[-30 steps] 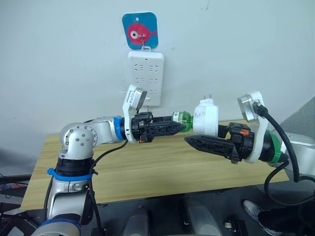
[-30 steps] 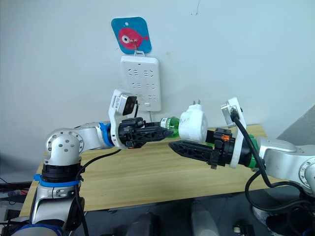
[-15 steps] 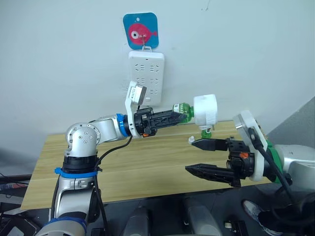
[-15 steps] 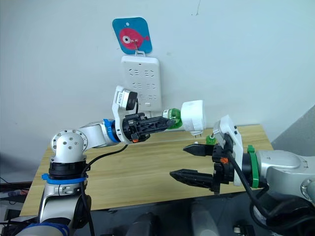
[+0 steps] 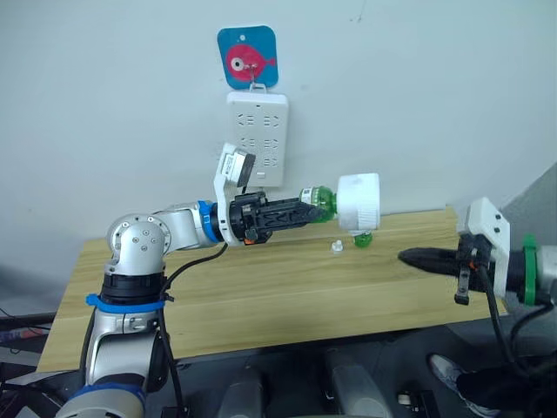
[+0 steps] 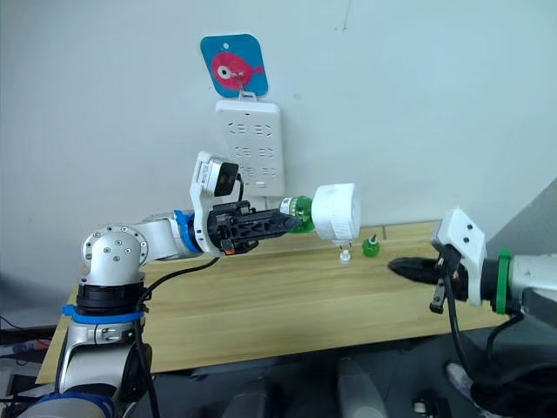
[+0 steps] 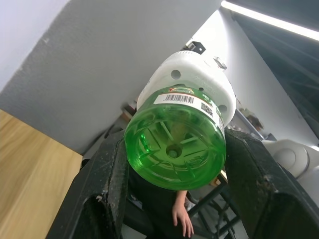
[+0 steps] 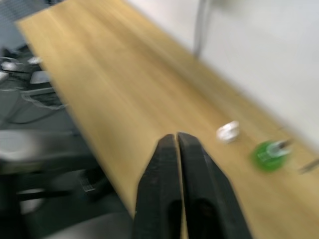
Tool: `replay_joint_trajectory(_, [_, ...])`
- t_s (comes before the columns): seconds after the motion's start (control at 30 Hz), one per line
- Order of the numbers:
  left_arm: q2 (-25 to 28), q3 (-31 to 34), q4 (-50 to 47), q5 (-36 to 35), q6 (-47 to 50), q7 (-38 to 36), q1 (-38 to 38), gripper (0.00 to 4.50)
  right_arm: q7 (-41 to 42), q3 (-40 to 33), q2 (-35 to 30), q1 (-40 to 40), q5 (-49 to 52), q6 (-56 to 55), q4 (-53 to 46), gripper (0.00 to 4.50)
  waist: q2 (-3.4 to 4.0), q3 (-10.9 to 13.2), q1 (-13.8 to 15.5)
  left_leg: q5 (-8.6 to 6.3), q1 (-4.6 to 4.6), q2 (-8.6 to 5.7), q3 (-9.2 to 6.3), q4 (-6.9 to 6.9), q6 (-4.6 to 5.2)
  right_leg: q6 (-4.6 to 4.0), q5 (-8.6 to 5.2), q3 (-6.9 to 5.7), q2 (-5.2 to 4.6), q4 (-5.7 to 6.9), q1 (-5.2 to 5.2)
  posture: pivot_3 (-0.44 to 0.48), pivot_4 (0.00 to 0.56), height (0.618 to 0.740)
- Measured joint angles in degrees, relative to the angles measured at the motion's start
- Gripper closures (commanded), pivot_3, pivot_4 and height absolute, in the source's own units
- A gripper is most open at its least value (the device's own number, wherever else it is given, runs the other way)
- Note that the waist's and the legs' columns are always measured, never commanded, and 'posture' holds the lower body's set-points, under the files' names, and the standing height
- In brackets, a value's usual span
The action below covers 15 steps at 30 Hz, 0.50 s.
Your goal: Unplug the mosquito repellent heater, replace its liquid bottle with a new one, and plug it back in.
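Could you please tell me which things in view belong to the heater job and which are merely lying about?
Part of the job:
- small white rounded plastic heater, with the green liquid bottle at its end, held by the left gripper
- long white power strip on the wall
- small green bottle on the wooden table

Lying about:
- small white cap
- blue fish hook plate

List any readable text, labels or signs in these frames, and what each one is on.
No text is readable.
Green liquid bottle: white label with a barcode and a small logo, print too small to read.
Blue hanging card above the power strip: a pink fish picture, no words.
Mosquito repellent heater: no print visible.
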Motion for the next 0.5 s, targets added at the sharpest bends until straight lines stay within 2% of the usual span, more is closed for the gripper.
replay_joint_trajectory(0.27, [0.51, -0.47, -0.13, -0.01, 0.57, -1.06, 0.0, 2.06, 3.32, 8.4, 6.16, -12.48, -4.11, -0.49, 2.21, 4.5, 0.02, -0.03, 0.16, 0.05, -0.14, 0.0, -0.19, 0.0, -0.1, -0.03, 0.02, -0.02, -0.3, -0.01, -0.08, -0.152, 0.133, 0.74])
replay_joint_trajectory(0.5, [0.43, -0.48, -0.12, -0.01, 0.59, -0.98, 0.05, 2.06, 3.78, 10.78, 9.53, -17.75, -0.39, 4.56, -1.84, 4.5, 0.02, -0.03, 0.25, 0.04, -0.14, 0.0, -0.26, 0.01, -0.08, -0.05, 0.04, -0.03, -0.34, 0.0, -0.07, -0.152, 0.133, 0.74])
